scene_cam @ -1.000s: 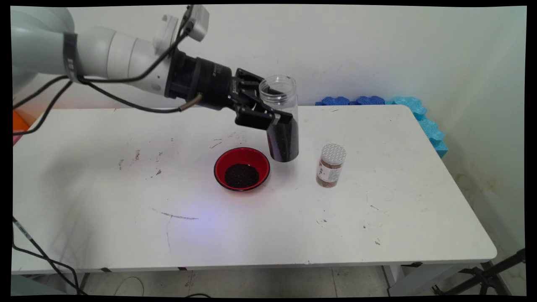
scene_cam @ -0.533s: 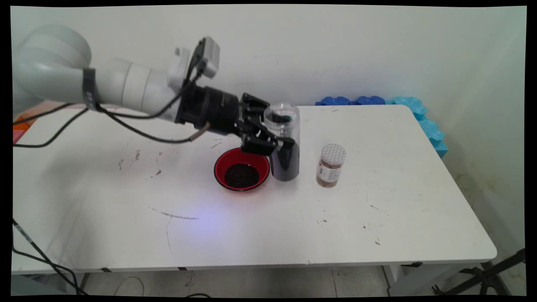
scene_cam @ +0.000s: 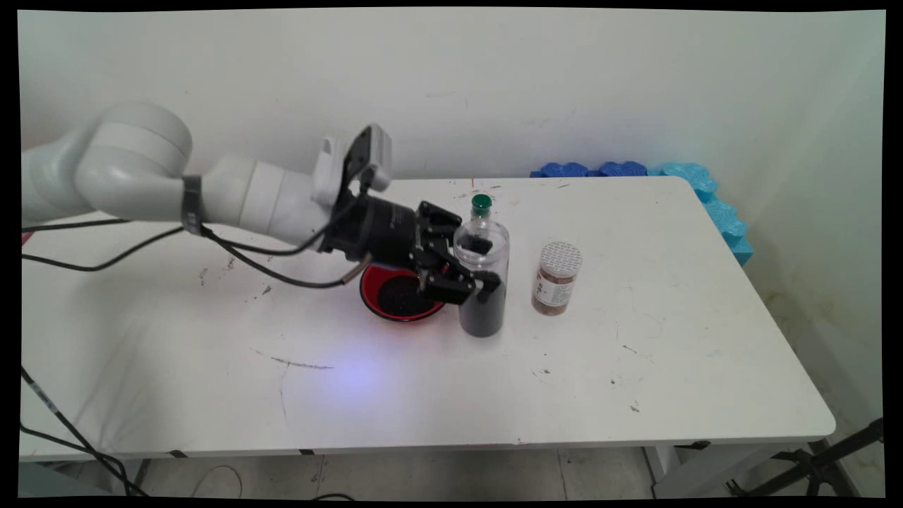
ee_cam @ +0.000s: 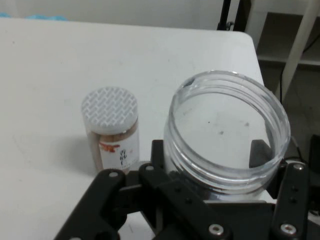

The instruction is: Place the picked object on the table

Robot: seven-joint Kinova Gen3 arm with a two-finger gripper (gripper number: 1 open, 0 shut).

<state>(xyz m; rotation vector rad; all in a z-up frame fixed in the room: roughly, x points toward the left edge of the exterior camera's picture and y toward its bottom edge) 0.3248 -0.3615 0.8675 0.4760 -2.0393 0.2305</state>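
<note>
Now lowered from its raised position: claw point(scene_cam: 471, 276) clamped on clear jar point(scene_cam: 482, 282) of dark grains, base apparently still a little above the table point(scene_cam: 670, 339). Red bowl point(scene_cam: 395, 296) behind claw; spice jar point(scene_cam: 557, 277) just beyond. Set-down seemingly near.

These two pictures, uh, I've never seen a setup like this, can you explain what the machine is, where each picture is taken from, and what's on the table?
The machine is a white robot arm ending in a black two-finger gripper. One picture comes from a fixed camera looking down across the white table. The other comes from a camera on the arm's hand, looking along the gripper.

The gripper is shut on a clear open-topped jar, upright and partly filled with dark grains; its rim fills the hand view. Left of the jar sits a red bowl holding the same dark grains. To its right stands a small spice jar with a white patterned lid, also seen in the hand view. Behind the clear jar a green-capped bottle top shows.
</note>
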